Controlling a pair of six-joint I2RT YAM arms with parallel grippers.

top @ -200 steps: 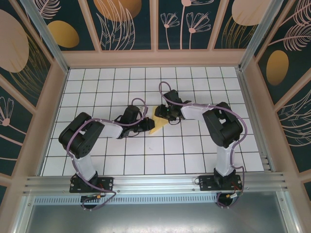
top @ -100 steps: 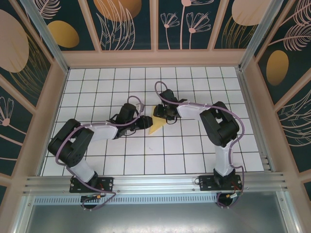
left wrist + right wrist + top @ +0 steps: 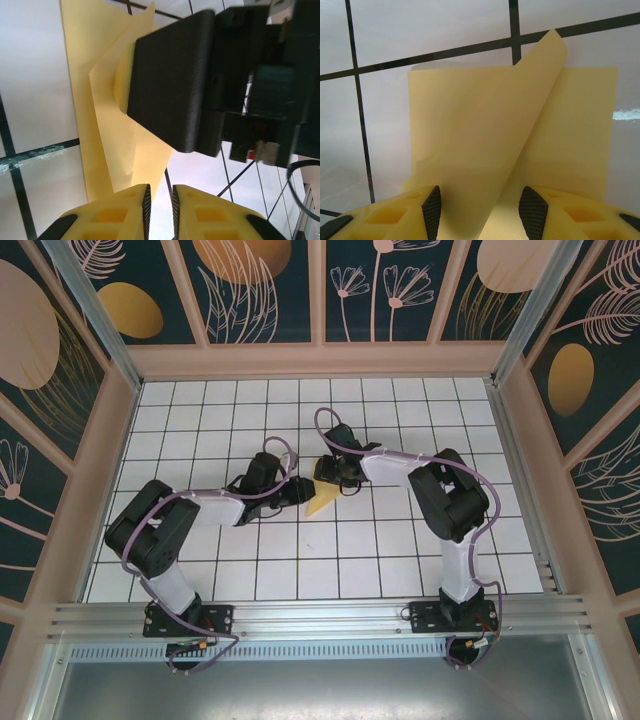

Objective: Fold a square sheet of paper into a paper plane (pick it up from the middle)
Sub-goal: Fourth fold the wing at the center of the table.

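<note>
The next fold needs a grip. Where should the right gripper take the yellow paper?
Pinch the raised flap of the paper, coming from its near edge where the right gripper is, one finger each side. The rest lies flat on the table.

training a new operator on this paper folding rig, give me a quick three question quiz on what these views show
1. True or false: the yellow paper lies fully flat and unfolded.
2. In the right wrist view, what sits between the fingers of the right gripper? A) a folded-over flap of the paper B) a pencil C) a cup
3. Which has its fingers closer together, the left gripper or the right gripper?

Key:
1. False: one flap is folded over the rest of the sheet.
2. A
3. The left gripper: only a narrow gap shows between its fingers, while the right gripper's fingers stand well apart.
</note>
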